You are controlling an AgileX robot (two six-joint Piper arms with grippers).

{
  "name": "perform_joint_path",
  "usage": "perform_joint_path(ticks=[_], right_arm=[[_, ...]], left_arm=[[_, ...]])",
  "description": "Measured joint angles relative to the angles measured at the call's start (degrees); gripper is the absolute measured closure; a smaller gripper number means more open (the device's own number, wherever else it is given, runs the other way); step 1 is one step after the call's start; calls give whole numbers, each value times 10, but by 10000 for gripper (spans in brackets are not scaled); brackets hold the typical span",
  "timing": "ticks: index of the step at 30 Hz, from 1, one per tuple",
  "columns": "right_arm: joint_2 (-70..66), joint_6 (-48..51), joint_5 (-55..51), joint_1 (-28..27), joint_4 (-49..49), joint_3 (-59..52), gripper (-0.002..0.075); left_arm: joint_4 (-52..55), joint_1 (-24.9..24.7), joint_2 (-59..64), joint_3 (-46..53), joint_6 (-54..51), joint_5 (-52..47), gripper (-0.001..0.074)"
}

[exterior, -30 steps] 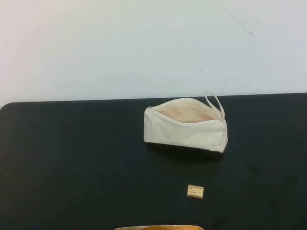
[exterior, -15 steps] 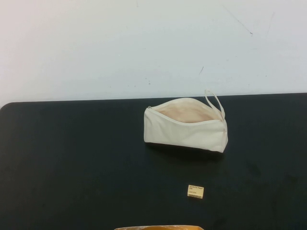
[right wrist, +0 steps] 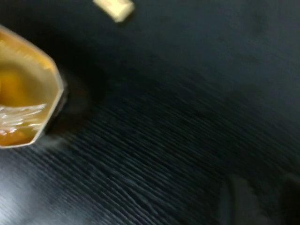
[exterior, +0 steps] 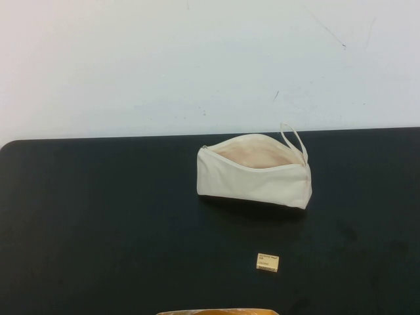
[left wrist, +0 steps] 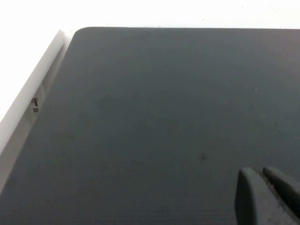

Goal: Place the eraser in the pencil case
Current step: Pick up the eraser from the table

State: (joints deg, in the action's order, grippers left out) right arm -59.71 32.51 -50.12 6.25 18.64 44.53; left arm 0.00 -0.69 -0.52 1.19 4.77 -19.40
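The black tabletop [exterior: 98, 230] fills the lower half of the high view, with a pale wall behind it. On it, a little right of centre, sits the pencil case [exterior: 252, 180], standing on its long base with the zip run back so the peach lining faces up. That upright, gaping posture looks like it leaves a ready mouth for something dropped in from above. Its thin loop strap [exterior: 293, 139] rises from the pouch's right end, toward the wall.

An orange-yellow container [right wrist: 23, 101] shows at the left of the right wrist view, with something clear and crinkled inside; only its edge peeks in at the bottom centre of the high view.

The eraser [exterior: 267, 262] lies flat, printed side up, in the lower middle of the high view, well apart from the pouch and nearer the camera. It also appears at the top of the right wrist view [right wrist: 114, 8].

Neither arm enters the high view. The left tool [left wrist: 267, 197] shows only as dark fingertips, low at the lower right of its wrist view over bare tabletop; it is clenched. The right tool [right wrist: 255, 201] is a faint blur at the bottom right of its view, partly open, and it is probably the one to fetch the eraser.
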Motion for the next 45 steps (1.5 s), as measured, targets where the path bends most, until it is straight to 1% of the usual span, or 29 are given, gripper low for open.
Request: perform_joint_path(ticks=[2,5,6,8,16,19,24,30,39,45], right_arm=[[-29,19,21,31,3,0,465],[-80,68,46,73,4,3,347],[-95,84,48,88,4,6,319],[-132,120,54,116,4,18,287],[-265,244,125,207,5,99,265],[-308,290,157,228,6,131,265],[-379,331,191,252,8,171,265],[-447,368,212,259,10,198,265],[-495,375,232,259,57,212,265],[-521,375,247,259,61,212,265]], left_arm=[[0,0,0,0,0,0,736],[0,0,0,0,0,0,736],[0,0,0,0,0,0,736],[0,0,0,0,0,0,736],[0,0,0,0,0,0,736],[0,0,0,0,0,0,736],[0,0,0,0,0,0,736],[0,0,0,0,0,0,736],[0,0,0,0,0,0,736],[0,0,0,0,0,0,736]])
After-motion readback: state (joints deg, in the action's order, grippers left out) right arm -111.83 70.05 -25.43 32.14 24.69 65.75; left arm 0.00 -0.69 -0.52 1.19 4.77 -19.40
